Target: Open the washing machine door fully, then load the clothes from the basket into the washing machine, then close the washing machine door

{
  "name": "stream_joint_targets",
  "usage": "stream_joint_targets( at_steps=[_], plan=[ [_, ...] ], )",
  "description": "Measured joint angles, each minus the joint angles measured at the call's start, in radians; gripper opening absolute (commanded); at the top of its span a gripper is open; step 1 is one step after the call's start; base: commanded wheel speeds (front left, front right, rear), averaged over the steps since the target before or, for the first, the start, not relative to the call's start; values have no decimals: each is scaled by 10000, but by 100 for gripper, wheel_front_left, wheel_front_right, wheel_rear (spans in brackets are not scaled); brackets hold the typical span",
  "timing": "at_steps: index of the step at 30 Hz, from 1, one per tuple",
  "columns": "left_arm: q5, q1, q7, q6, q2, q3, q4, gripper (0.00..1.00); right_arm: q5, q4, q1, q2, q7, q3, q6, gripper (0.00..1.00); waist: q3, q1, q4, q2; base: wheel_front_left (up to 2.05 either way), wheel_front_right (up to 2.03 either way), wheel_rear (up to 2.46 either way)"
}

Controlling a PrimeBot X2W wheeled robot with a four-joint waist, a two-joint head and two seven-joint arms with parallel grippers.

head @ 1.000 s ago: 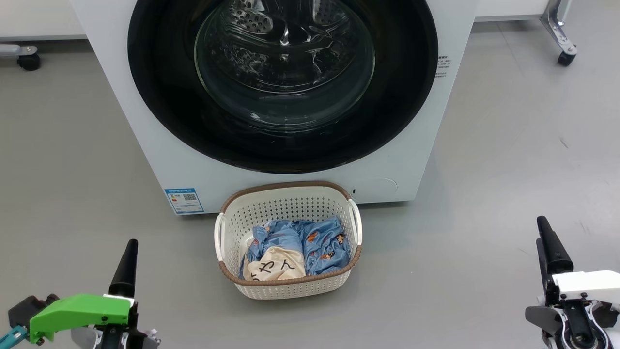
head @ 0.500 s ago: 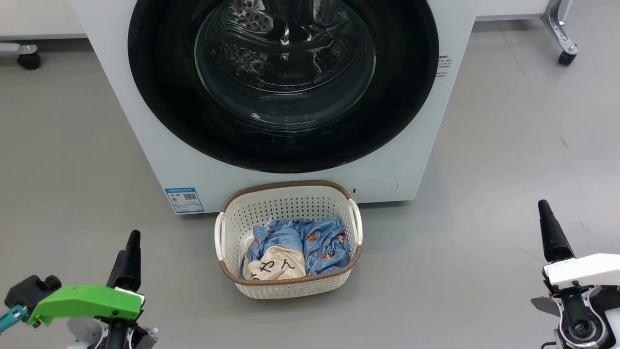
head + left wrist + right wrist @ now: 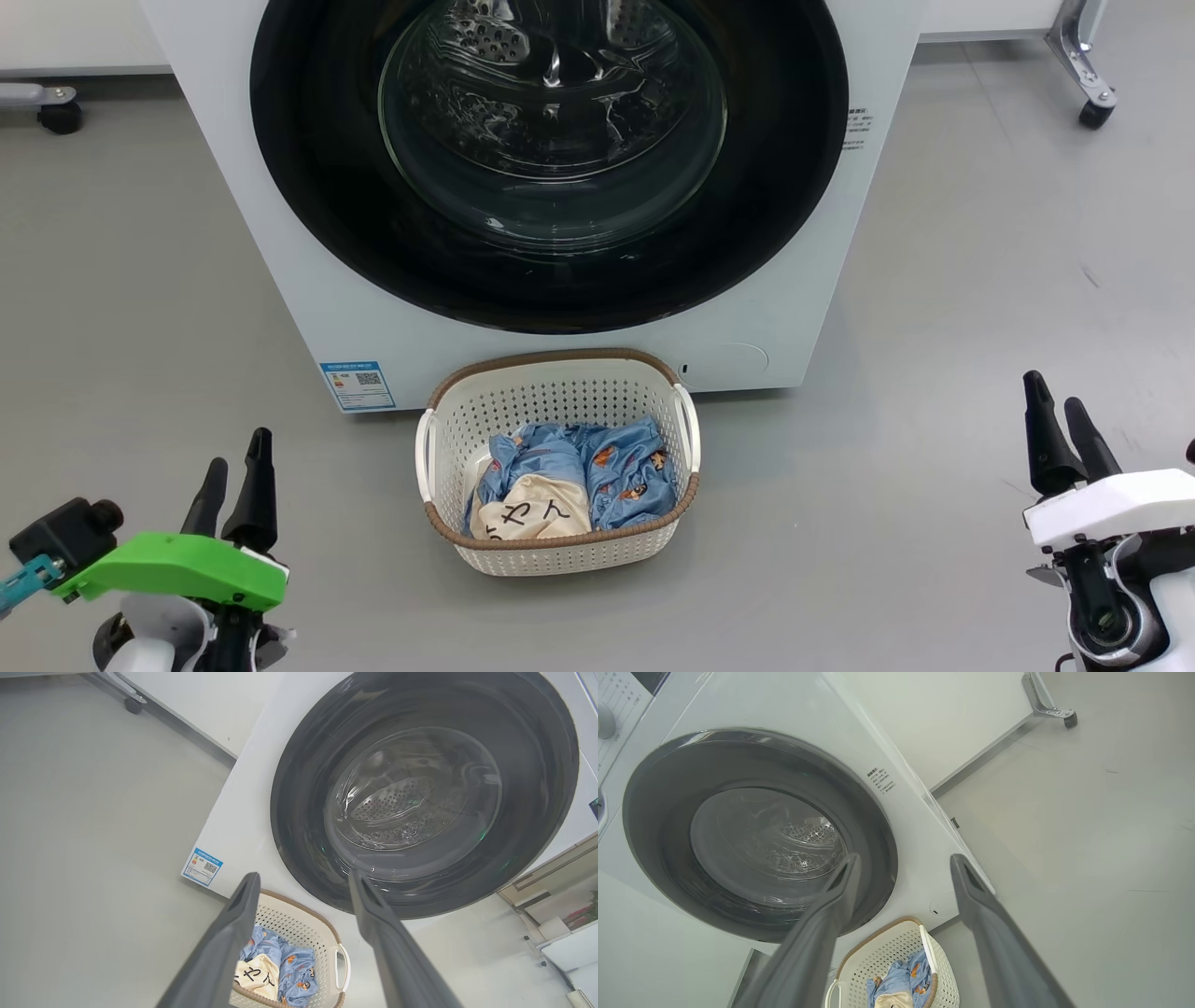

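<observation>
Left gripper point(image 3: 239, 449), right gripper point(image 3: 1053, 390) edged forward, jaws released; large round glossy black door point(image 3: 551, 140) likely rigid, slick: hook its rim.

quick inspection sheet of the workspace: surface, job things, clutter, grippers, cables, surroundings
surface: grey floor, a few faint scuffs
job's things: washing machine door shut on the white washing machine; basket on the floor just in front, holding the clothes
clutter: nothing seen
grippers: left gripper and right gripper low on either side of the basket, apart from it, jaws open and empty
cables: a teal connector and its lead at the left gripper's wrist
surroundings: a castor at far left, another at far right
</observation>
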Motion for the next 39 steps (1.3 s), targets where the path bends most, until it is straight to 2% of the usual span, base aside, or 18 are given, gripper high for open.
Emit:
stream_joint_targets(
  at_steps=[24, 39],
  plan=[
    [3868, -263, -838, 98, 366, -596, -59, 100, -3622, 190, -558, -867, -878, 1187, -326, 100, -54, 0, 74, 0, 0, 0, 0],
    [5816, -358, -1352, 98, 410, -679, -84, 100, -5427, 366, -809, -1287, -1402, 1662, -497, 100, -87, 0, 89, 1, 0, 0, 0]
  ],
)
